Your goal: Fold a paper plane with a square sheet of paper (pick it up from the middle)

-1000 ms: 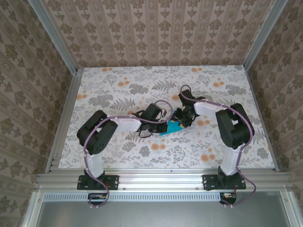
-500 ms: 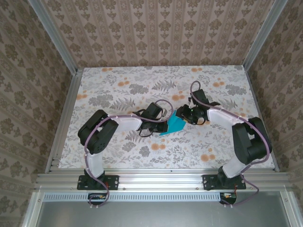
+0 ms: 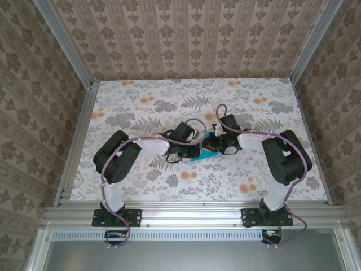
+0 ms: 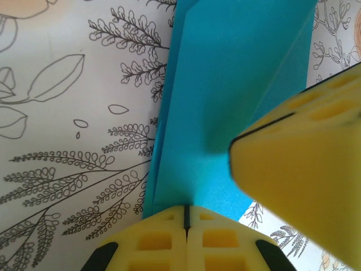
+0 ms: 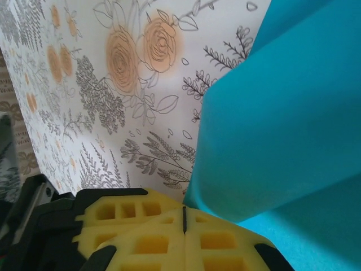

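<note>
Partly folded square sheet of paper (image 3: 199,156) lies mid-frame on the tabletop (image 3: 141,101). Left claw (image 4: 185,214) and right claw (image 5: 184,217) are both pinched shut on its edges. Looks thin, light, floppy and easily creased, so hold it gently near the fold

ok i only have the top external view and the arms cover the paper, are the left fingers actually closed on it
observer: yes, the left wrist view shows the left fingers shut pad to pad, with the near edge of the teal paper running into their seam
operator: and the right side
observer: in the right wrist view the right fingers are shut too, and the paper curves up out of their seam, so it looks pinched there
operator: is the sheet flat
observer: no, it's folded: doubled edges show along one side and a straight fold line crosses it
</note>
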You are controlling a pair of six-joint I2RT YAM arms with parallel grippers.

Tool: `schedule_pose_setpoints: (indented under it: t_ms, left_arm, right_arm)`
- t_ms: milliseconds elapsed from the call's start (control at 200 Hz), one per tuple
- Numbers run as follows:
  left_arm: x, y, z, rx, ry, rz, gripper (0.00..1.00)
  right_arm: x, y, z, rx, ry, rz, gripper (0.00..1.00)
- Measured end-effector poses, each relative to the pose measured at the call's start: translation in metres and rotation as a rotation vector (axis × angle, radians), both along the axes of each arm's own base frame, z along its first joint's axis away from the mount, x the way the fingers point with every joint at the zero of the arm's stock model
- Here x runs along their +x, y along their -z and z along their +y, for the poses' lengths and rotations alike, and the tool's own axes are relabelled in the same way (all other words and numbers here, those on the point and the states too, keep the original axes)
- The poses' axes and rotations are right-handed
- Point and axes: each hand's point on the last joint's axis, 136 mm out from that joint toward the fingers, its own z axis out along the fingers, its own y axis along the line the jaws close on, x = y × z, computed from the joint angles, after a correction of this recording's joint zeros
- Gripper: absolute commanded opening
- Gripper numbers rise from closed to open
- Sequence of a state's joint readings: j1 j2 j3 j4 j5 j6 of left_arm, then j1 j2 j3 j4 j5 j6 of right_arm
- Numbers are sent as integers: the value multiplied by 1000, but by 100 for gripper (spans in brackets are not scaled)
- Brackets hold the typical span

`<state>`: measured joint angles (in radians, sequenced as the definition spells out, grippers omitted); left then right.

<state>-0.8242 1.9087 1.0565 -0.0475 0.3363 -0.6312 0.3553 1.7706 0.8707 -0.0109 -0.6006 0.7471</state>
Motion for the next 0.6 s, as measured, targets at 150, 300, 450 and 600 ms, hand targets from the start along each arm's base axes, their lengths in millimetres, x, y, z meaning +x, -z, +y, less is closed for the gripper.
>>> schedule_pose_setpoints:
  t_ms: [150,300,450,600]
  left_arm:
    - [0,0,0,2,0,2,0]
    - [0,0,0,4,0,3,0]
    - [0,0,0,5,2,2,0]
    - [1,0,-1,3,6,-5,0]
  right_arm:
    - [-2,13,0,-5,-6,28,5]
    - [-3,23,-1,-14,-13,37,5]
    - [-1,24,-3,-5,-24,28,5]
    - [4,23,-6,12,-31,27,6]
